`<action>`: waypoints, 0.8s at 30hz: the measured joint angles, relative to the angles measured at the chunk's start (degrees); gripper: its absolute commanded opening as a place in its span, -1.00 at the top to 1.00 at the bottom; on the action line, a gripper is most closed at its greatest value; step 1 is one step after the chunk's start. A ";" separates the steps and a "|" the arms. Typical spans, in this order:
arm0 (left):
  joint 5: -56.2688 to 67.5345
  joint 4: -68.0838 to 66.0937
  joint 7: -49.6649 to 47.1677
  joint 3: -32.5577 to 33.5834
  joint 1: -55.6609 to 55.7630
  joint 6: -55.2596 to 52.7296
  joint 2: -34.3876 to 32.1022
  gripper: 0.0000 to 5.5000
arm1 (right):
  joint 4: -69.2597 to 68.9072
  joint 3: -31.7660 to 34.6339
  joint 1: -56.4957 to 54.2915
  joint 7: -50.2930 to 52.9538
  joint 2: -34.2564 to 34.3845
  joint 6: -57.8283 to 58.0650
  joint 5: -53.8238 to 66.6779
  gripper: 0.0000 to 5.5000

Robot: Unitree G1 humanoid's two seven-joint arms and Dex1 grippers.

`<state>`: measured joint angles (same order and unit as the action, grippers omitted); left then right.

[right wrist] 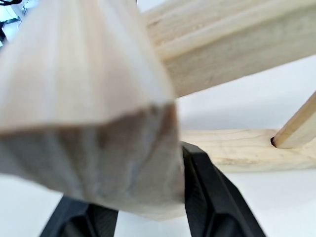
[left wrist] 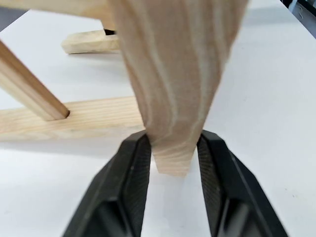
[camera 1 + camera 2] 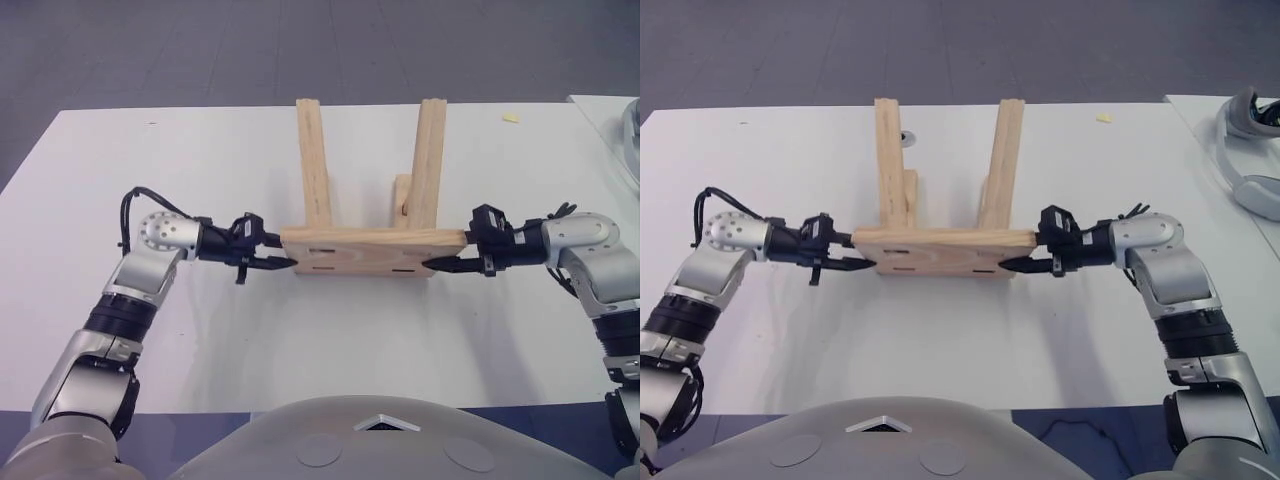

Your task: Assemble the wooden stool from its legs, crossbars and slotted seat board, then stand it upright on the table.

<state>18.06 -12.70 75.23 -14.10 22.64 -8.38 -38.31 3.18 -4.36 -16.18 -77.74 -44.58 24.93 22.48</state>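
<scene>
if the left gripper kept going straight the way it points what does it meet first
The seat board: its end sits between the fingers of the left gripper, so contact looks immediate.

The stool is put together and lies tipped on its side, all pale bare wood. Its seat board stands on one long edge with the broad face toward me, and two short dark slots sit low on that face. I hold the seat board by its two short ends. My left gripper pinches one end and my right gripper the other, fingers pressed flat against the wood. From the board's far face the left legs and right legs run straight away from me. A short crossbar sits just behind the board, beside the right legs.
</scene>
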 measured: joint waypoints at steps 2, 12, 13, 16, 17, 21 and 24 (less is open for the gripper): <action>2.43 -1.75 -1.35 3.77 8.10 -10.54 0.05 0.52 | 0.68 3.07 -6.39 1.97 1.26 6.70 3.35 0.41; 5.84 -23.39 -13.46 11.68 39.83 -53.64 4.77 0.52 | 13.09 16.09 -37.39 23.29 11.64 39.28 15.89 0.46; 5.82 -23.11 -13.47 11.21 39.83 -54.68 5.45 0.52 | 13.09 16.91 -38.26 24.83 11.86 39.76 16.02 0.46; 5.70 -20.02 -13.47 10.02 39.50 -56.88 5.95 0.52 | 12.30 19.54 -38.56 28.37 12.59 41.12 17.68 0.46; 5.71 -19.56 -13.47 10.36 39.44 -57.85 5.89 0.52 | 11.67 20.49 -38.38 29.72 12.98 42.46 18.28 0.46; 7.84 -20.94 -14.91 17.58 40.47 -58.83 5.79 0.52 | 9.01 24.83 -35.74 36.44 16.14 46.24 20.55 0.49; 10.90 -29.43 -26.06 27.63 56.96 -56.56 8.01 0.52 | 9.45 25.65 -35.27 47.58 19.55 47.85 17.87 0.50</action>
<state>28.96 -42.13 49.17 13.53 79.60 -64.93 -30.30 12.63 21.29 -51.45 -30.17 -25.02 72.78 40.35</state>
